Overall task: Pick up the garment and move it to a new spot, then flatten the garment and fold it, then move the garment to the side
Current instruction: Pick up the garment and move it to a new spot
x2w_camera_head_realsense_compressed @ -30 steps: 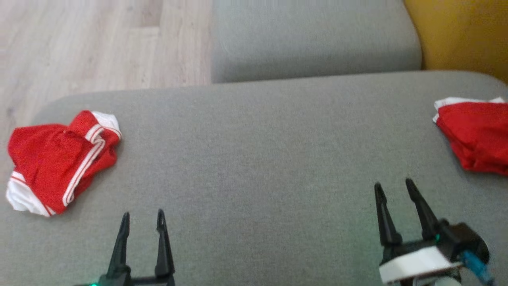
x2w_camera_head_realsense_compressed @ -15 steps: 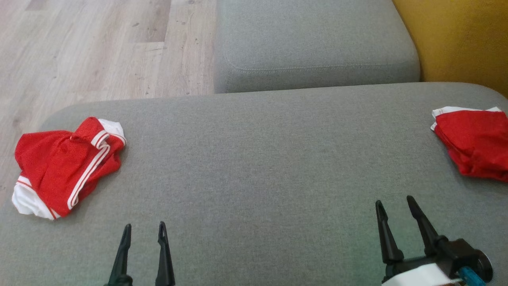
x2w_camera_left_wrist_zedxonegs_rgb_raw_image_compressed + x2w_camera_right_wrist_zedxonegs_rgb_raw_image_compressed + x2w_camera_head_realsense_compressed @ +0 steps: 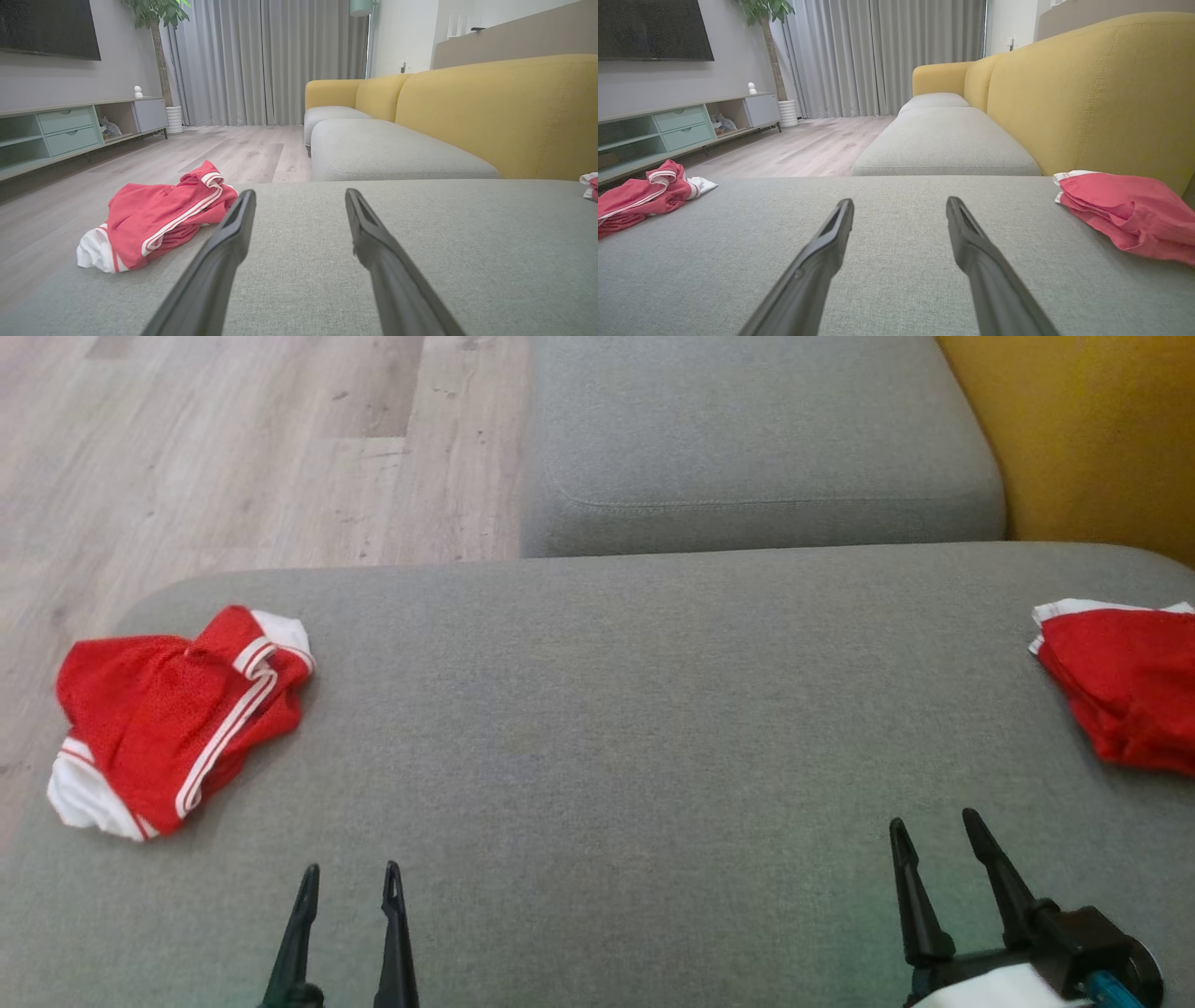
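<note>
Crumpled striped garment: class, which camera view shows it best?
Head view: the crumpled striped garment lies whole, seen from above. Left wrist view shows it whole but side-on; right wrist view cuts it off at the edge.

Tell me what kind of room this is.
Most likely a home living room: a yellow-backed sofa with grey seats, a wall-mounted TV above a low cabinet, and floor-length curtains.

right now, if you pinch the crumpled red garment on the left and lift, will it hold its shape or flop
Probably flop: the crumpled red garment lies in soft folds, so it should sag and unfurl from one pinch. Likely light; the fabric looks thin. Pushed, it may bunch on the grey cushion.
</note>
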Available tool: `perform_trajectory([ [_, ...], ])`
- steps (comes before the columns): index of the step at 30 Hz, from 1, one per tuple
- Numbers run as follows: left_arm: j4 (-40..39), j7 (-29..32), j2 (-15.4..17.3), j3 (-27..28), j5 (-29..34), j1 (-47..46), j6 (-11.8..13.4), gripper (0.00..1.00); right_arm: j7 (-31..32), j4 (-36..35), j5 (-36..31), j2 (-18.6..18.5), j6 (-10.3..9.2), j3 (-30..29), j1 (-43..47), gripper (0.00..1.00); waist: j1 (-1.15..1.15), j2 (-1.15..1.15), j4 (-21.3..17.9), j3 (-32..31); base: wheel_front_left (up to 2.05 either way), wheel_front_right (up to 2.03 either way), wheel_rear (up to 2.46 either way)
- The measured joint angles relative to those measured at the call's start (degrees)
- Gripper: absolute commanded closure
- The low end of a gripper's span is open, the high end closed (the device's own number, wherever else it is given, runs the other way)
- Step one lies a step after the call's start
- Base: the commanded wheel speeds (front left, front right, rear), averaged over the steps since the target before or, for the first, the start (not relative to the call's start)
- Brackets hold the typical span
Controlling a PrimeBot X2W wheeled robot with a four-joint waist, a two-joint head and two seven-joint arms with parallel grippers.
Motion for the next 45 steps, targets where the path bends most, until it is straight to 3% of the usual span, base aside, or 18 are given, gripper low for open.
perform_trajectory([
  [9, 0.01, 0.00, 0.00, 0.08, 0.31, -0.03, 0.03, 0.00, 0.00, -0.01, -0.01, 0.01, 0.00, 0.26, 0.34, 0.00, 0.00, 0.00, 5.30, 0.29, 0.00, 0.00, 0.00],
  [24, -0.67, 0.00, 0.00, 1.80, 0.21, 0.05, 1.03, 0.00, 0.00, 0.07, -0.10, 0.10, 0.00, 2.19, -0.43, 0.00, 0.00, 0.00, 21.34, 1.87, 0.00, 0.00, 0.00],
  [31, -1.38, 0.00, 0.20, 3.32, 1.01, -0.66, -0.07, 0.00, 0.00, 0.00, -2.05, 0.10, 0.00, 2.37, -0.42, 0.00, 0.00, 0.00, 23.55, 3.52, 0.00, 0.00, 0.00],
  [37, -2.74, 0.00, 0.48, 5.43, 1.68, -9.79, -1.75, 0.00, 0.00, -0.47, -5.24, -0.32, 0.00, 1.83, -0.83, 0.00, 0.00, 0.00, 23.49, 7.30, 0.00, 0.00, 0.00],
  [45, 0.71, -0.04, 0.45, 9.22, 0.97, -34.12, -4.64, 0.00, 0.00, -2.32, -7.30, -8.13, 0.00, 1.83, -9.33, 0.00, 0.03, 0.00, 22.53, 18.55, 0.00, 0.00, 0.00],
])
